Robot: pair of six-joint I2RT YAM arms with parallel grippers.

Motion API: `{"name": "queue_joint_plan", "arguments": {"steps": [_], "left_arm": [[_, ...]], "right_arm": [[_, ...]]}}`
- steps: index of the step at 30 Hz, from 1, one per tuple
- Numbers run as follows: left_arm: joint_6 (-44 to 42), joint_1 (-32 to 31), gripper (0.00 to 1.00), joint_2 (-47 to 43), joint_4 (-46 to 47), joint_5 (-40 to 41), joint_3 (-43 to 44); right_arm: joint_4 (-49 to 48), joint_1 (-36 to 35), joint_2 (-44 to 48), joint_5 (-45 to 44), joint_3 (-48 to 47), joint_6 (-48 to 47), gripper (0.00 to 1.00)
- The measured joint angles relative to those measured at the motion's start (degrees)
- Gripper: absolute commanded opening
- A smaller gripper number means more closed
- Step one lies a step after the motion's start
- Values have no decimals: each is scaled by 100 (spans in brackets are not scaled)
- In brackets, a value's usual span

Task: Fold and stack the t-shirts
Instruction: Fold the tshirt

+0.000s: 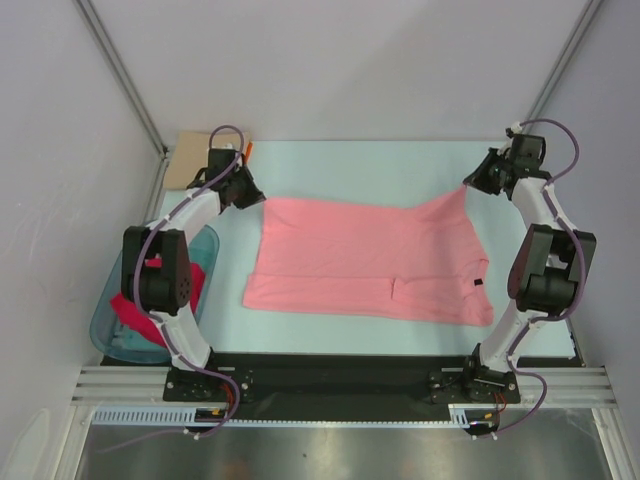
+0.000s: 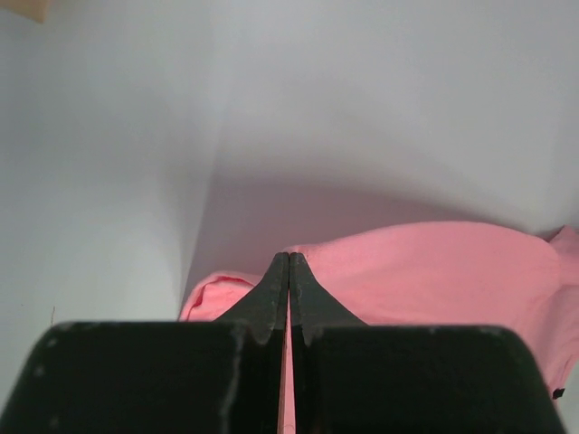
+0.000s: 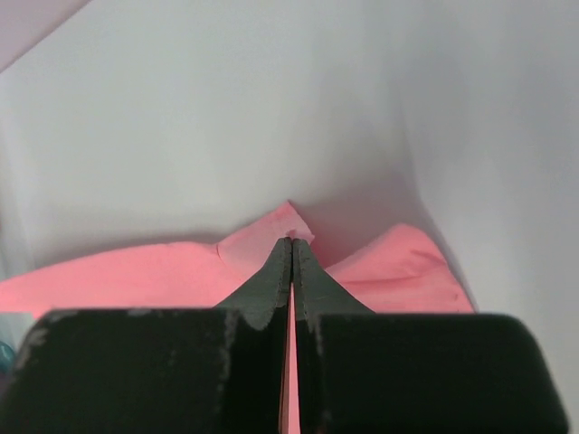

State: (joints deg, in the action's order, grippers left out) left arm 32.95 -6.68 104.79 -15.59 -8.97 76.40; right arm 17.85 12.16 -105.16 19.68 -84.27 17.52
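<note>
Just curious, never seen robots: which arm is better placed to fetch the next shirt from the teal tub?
Likely the left: the teal tub, holding a crimson shirt, sits beside its base. First, though, the left gripper and right gripper must release the pink shirt corners they pinch.

Pale mint table (image 1: 350,165): salmon-pink t-shirt (image 1: 370,255) spread mid-surface. Translucent teal tub (image 1: 105,322) at left edge. Tan flat item (image 1: 187,165) at far-left corner.
</note>
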Motion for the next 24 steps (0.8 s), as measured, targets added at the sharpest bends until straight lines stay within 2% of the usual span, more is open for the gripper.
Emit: {"name": "queue_joint_plan", "arguments": {"steps": [24], "left_arm": [[-11, 2, 0, -951, -70, -63, -1126]], "right_arm": [[920, 105, 1821, -636, 1484, 221, 0]]}}
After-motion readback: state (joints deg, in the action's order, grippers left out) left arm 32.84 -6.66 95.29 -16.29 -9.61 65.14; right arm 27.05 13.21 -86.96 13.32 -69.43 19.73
